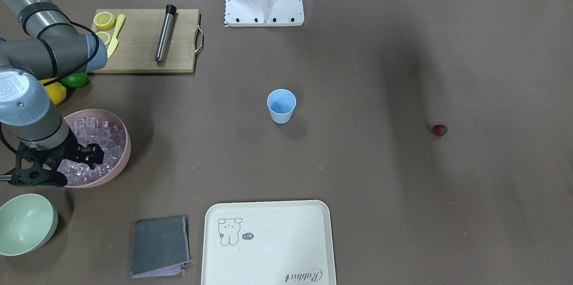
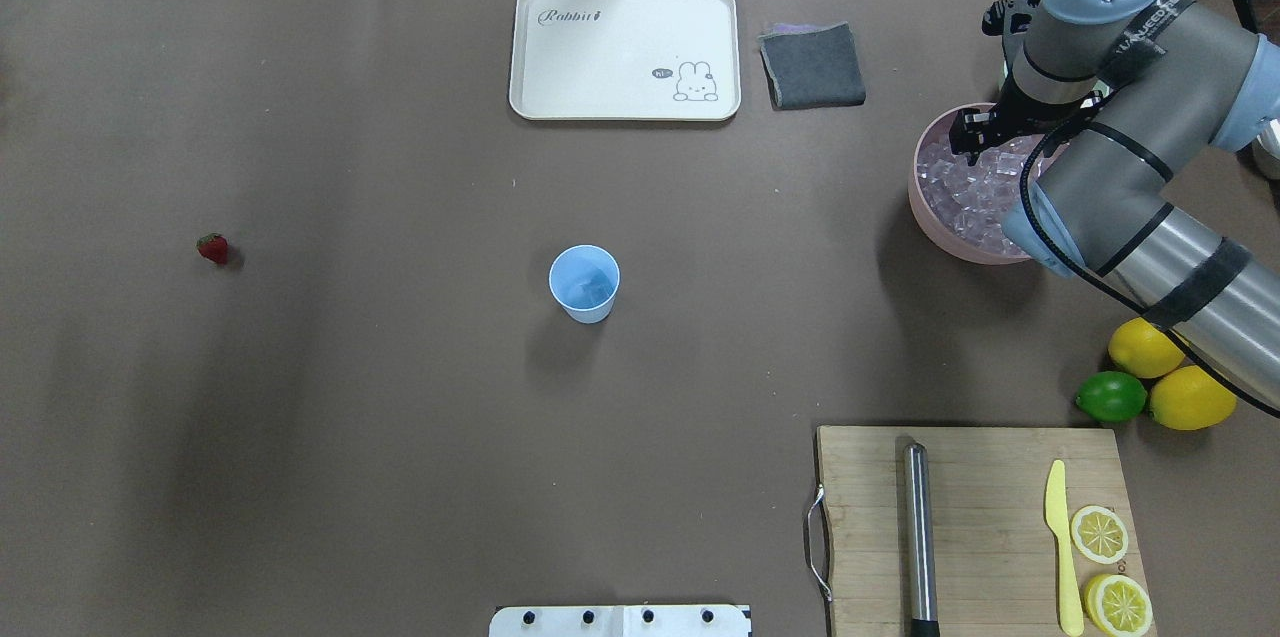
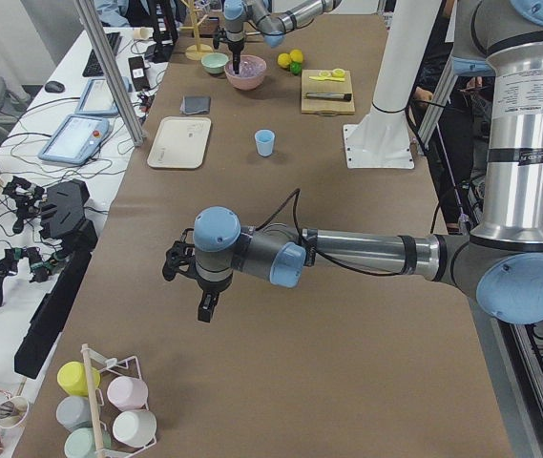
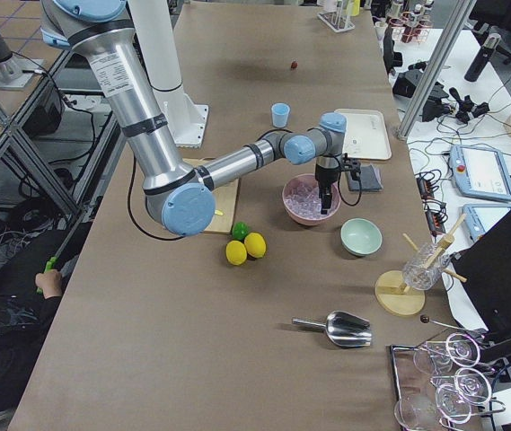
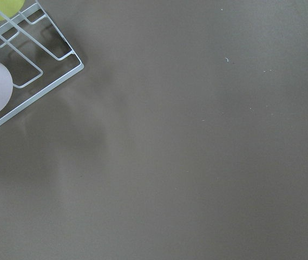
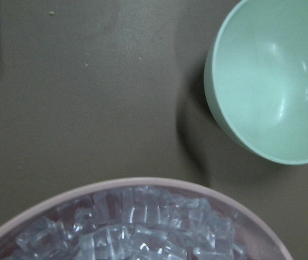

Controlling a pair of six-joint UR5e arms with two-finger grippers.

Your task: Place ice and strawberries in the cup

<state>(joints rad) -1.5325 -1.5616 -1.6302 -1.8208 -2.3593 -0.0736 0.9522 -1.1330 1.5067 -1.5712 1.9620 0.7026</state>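
Note:
The pale-blue cup [image 1: 281, 106] [image 2: 584, 283] stands upright mid-table, apart from both arms. One small red strawberry [image 1: 440, 130] [image 2: 212, 248] lies alone on the brown mat, far toward my left side. Ice [image 1: 96, 130] [image 6: 137, 222] fills the pink bowl [image 1: 126, 153]. My right gripper [image 1: 91, 159] [image 2: 972, 145] hovers above that pile, its fingertips clear of the cubes, but I cannot tell its state. My left gripper [image 3: 206, 307] hovers over bare mat far from the cup and shows only in the side view, so I cannot tell its state either.
A mint-green bowl [image 1: 24, 224] sits beside the pink bowl. Near them are a grey cloth [image 1: 160, 246] and a cream tray [image 1: 268, 240]. A cutting board [image 1: 143, 41] carries a metal muddler, lemon halves and a yellow knife. Lemons and a lime [image 2: 1110, 397] lie by my right arm.

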